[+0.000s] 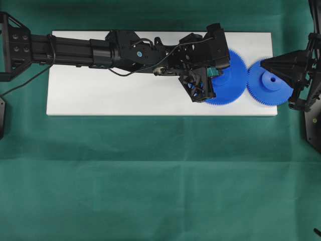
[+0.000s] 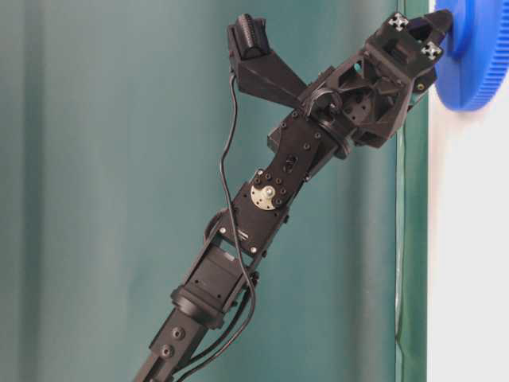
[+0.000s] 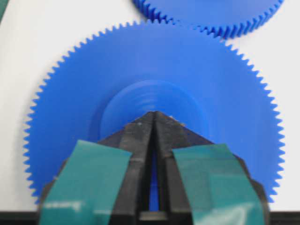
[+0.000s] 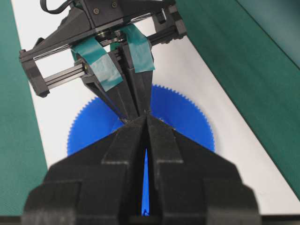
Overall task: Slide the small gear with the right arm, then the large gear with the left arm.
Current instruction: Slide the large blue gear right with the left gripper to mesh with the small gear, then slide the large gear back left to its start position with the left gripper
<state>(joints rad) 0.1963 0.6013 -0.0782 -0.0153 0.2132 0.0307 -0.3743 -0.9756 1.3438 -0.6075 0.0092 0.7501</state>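
both fingers (image 3: 140, 136) atop large gear (image 3: 154, 70)

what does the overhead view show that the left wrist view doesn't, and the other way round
Overhead alone: the whole white board on the green cloth, the left arm reaching across it, and the right tool over the small gear.

Left wrist alone: the left tool shut, tip on the large gear hub, with teal patches on its fingers.

Both: the two blue gears, teeth close together or touching.
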